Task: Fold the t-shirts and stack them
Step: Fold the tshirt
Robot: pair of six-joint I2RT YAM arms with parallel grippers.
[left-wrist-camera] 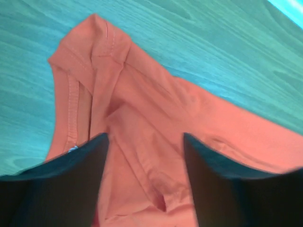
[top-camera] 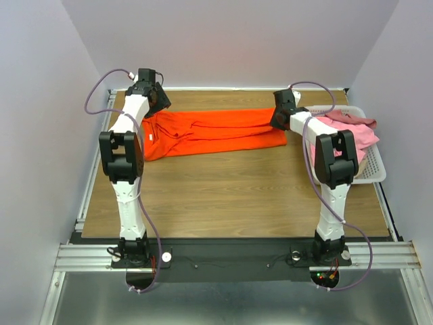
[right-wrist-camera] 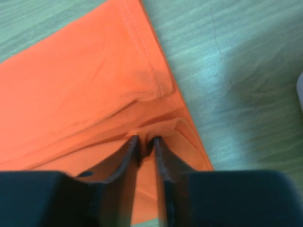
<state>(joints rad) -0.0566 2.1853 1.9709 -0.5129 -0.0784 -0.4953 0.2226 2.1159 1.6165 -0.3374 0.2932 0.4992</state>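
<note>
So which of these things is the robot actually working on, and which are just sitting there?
Part of the job:
- orange shirt, lying stretched out at the far side

Just there:
- pink shirts, heaped at the right
- basket, white, holding the pink shirts
- table, wooden, under everything

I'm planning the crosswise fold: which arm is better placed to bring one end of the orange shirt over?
Right. The right gripper appears to pinch the hem end of the orange t-shirt between nearly closed fingers; the left gripper hangs open above the opposite end, holding nothing.
</note>
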